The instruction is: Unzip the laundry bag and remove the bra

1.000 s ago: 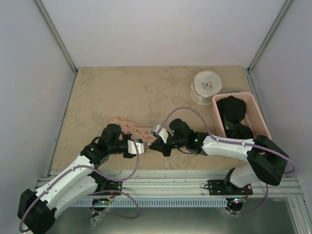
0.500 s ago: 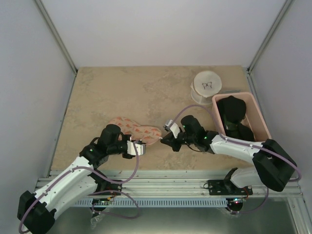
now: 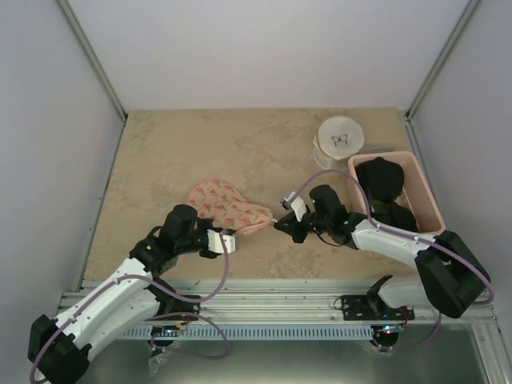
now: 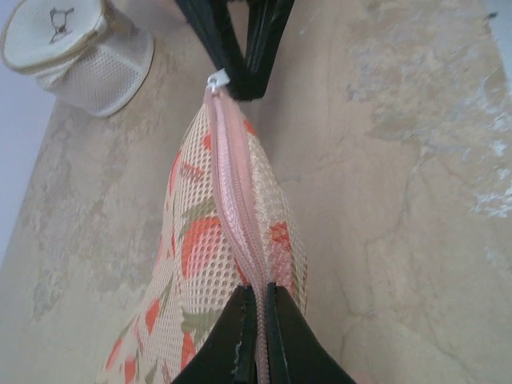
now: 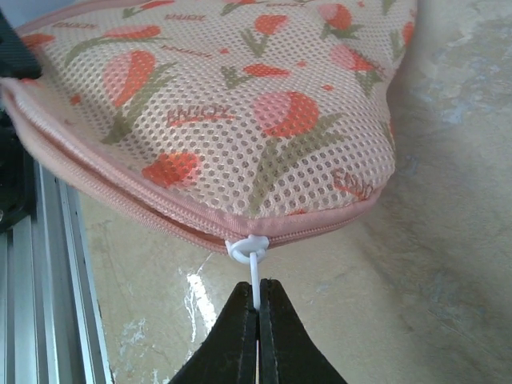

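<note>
The right claw (image 5: 258, 294) is pressed together on the thin stem of the white zip pull (image 5: 250, 251), which hangs from the slider at one end of the laundry bag (image 5: 240, 112). That narrow grip suits a small tab, letting the arm tow the slider along the teeth. At the opposite end of the same seam, the left claw (image 4: 258, 310) is closed on the pink rim (image 4: 233, 184), pinching the zip line itself. This looks like an anchor hold, so that a tug moves the slider and does not drag the whole pouch. The bag is held up over the worktop (image 3: 200, 144) between the two arms, its seam drawn straight between the claws. The visible zip looks open, so unzipping is well under way. The bra is not visible, presumably inside.
</note>
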You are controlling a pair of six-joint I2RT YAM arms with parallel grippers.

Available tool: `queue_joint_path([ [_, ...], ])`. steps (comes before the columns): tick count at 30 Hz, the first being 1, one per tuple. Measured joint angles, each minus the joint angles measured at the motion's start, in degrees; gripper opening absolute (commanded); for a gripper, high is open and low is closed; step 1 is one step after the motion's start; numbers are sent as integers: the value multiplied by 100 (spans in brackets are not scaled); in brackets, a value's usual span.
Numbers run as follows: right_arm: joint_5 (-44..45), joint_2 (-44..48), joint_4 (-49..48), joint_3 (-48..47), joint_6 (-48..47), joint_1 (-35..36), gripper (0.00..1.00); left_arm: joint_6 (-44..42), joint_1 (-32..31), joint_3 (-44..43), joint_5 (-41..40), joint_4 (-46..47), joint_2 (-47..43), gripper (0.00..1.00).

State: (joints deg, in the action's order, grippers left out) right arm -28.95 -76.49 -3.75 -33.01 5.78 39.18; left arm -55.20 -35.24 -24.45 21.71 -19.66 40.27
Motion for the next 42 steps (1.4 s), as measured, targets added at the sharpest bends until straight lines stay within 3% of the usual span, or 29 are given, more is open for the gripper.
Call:
queue_joint_path([
  [1,-26,0,0,2,-2,0,0,0,-2,7,-111,17,2,0],
  [2,-44,0,0,2,-2,0,1,-7,11,26,-210,44,4,20],
  [3,-72,0,-2,2,0,0,1,-9,42,55,-273,72,4,52],
  [4,-92,-2,-2,2,0,4,1,-15,103,103,-310,98,7,74],
  [5,-76,-2,0,2,2,15,0,-22,170,140,-365,85,4,87],
  [7,-48,-13,9,2,24,28,1,-28,330,177,-402,-66,17,98],
  [11,9,-48,17,-7,111,284,1,-229,365,28,125,-599,-11,99],
  [15,61,-127,26,-151,258,710,1,-181,177,-221,664,-833,-76,94],
  [22,181,-407,-66,-713,531,1491,1,610,-105,-240,876,-704,70,80],
  [28,236,-719,-138,-1062,590,1893,1,970,-122,-184,603,-389,94,53],
  [35,269,-763,-133,-1145,592,1952,1,962,-125,-127,293,-358,101,35],
  [42,354,-756,-39,-1150,590,1952,1,855,-125,-87,2,-306,96,0],
])
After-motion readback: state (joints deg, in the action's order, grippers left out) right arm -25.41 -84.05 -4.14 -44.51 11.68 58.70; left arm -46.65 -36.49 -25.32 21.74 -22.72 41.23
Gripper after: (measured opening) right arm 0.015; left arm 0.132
